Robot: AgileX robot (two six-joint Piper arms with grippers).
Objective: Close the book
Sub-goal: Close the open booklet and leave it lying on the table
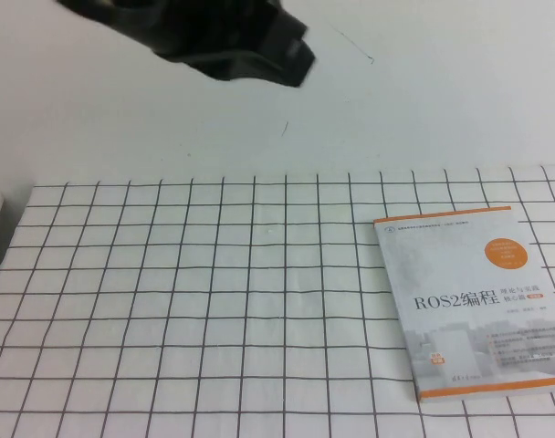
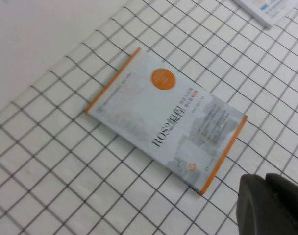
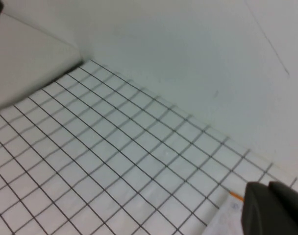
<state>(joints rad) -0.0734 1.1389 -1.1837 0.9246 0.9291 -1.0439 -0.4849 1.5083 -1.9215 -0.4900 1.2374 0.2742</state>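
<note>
Thin glossy paperback book with pale grey cover and orange edge strips (image 1: 474, 306) lying shut, cover up, at 4 o'clock on the table (image 1: 168, 319); no contact from either claw is seen.

Left claw (image 1: 259, 50) is held high towards 11 o'clock, over the far edge; right claw (image 3: 274, 208) is absent from the high view and hangs over the grid near the book's orange-edged corner; for both, spread cannot be told. The cover looks slick and flat, and the table is draped in white cloth ruled with a black grid. The closing step is judged done. Risk: any further press could skid the smooth cover across the cloth towards 3 o'clock, ruck the fabric, or catch and lift the cover edge.
</note>
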